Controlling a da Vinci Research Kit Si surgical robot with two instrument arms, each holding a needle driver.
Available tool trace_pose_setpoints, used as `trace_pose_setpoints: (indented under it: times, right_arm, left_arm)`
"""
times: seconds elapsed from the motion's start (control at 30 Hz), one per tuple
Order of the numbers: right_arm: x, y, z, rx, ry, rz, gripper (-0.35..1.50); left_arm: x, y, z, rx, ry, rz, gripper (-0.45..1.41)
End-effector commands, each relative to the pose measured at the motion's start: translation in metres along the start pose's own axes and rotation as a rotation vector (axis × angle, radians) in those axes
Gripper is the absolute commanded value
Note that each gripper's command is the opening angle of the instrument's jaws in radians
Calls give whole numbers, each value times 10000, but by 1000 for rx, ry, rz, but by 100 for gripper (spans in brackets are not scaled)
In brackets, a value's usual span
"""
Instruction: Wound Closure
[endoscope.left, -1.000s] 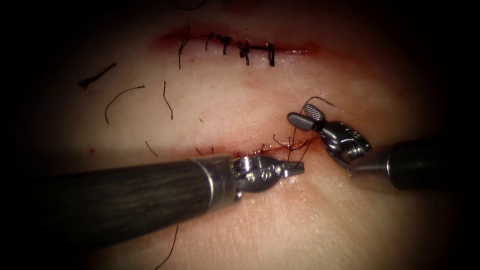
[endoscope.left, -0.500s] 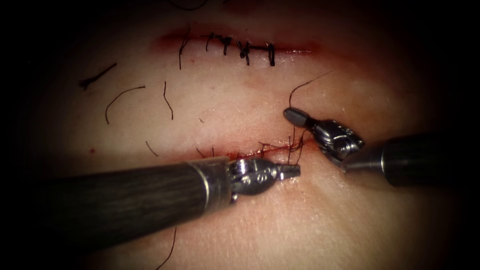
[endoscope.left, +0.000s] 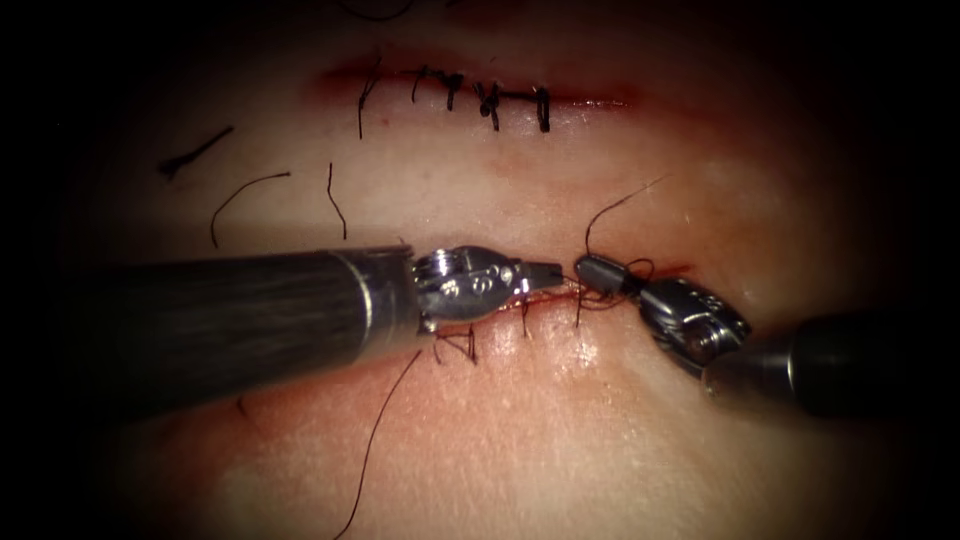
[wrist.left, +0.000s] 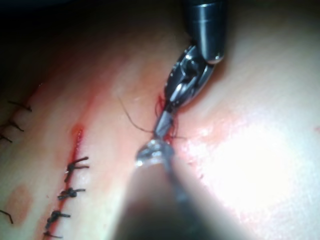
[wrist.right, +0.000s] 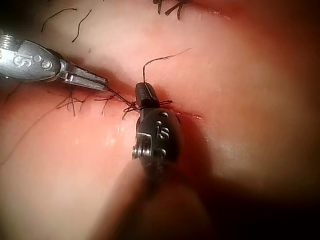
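On the tissue (endoscope.left: 560, 440) the lower cut (endoscope.left: 670, 272) runs across, with dark stitches (endoscope.left: 462, 345) in it. My left tool (endoscope.left: 548, 272) lies along the cut from the left, jaws shut on the thread (endoscope.left: 566, 286) near the knot. A long strand (endoscope.left: 378, 440) trails down below its wrist. The right tool (endoscope.left: 598, 272) meets it from the right, jaws shut on the short thread tail (endoscope.left: 612, 205), which curls up above them. Their tips are a jaw's length apart. Neither tool holds a needle. The right wrist view has the right tool (wrist.right: 145, 94) facing the left tool (wrist.right: 89, 79); the left wrist view has the left tool (wrist.left: 151, 151) and the right tool (wrist.left: 163, 121).
An upper cut (endoscope.left: 600, 100) at the far side is closed with several black stitches (endoscope.left: 490, 102). Loose cut ends of thread (endoscope.left: 245, 192) lie on the tissue at the left. Red fluid (endoscope.left: 540, 293) lines the lower cut.
The right tool's jaws, open one second ago, have shut on the thread tail and moved down onto the cut. The left tool has risen from below the cut and shifted left, pulling thread taut.
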Motion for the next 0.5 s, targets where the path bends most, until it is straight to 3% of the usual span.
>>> trace_pose_setpoints:
  times: [0.03,0.5]
  right_arm:
    - [-11,-9,-1,3,1,-2,-35]
    - [-23,-41,-20,38,9,-48,-35]
  left_arm:
    - [-3,-3,9,1,3,-1,-45]
    - [-1,-71,27,23,-2,-54,-45]
